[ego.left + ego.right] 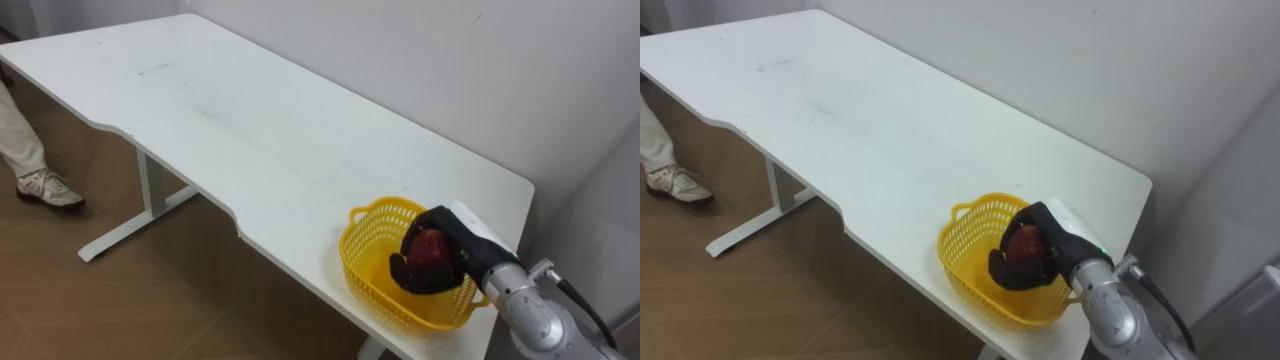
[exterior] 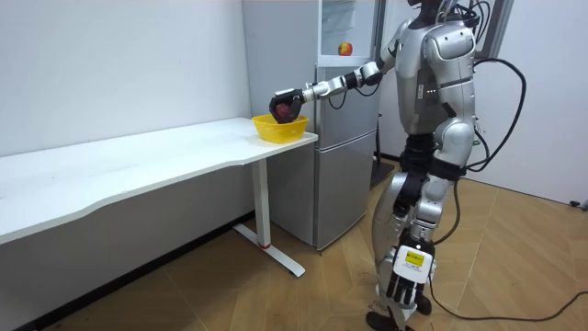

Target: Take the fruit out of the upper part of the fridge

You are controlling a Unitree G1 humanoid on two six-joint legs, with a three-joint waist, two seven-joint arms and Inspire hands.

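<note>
Right robot hand (image 1: 432, 262) at 5 o'clock in the eye views, arm reaching in from lower right. Its dark fingers are curled round a red apple (image 1: 428, 248) - a firm full grasp, nothing released.

The hand and apple sit at the mouth of the yellow basket (image 1: 368, 252), partly sunk below the rim on its 3 o'clock side. Cannot tell if the apple touches the basket floor. The basket stands on the white bench (image 1: 230, 120), at the corner end nearest the robot.

In the room view the robot stands upright beside the grey fridge (image 2: 344, 175), arm stretched out towards 9 o'clock over the bench end. A second apple (image 2: 344, 48) shows in the upper fridge section at 12 o'clock, well apart from the hand.

A person's shoe (image 1: 45, 187) is on the floor at 9 o'clock in the eye views, not involved.

Progress, as a judgement: the fetching part looks done, since the fruit is out of the fridge and carried to the basket. Left to do is lowering it, opening the fingers and pulling the arm clear. The other apple may need a further trip, though the task does not say so.
</note>
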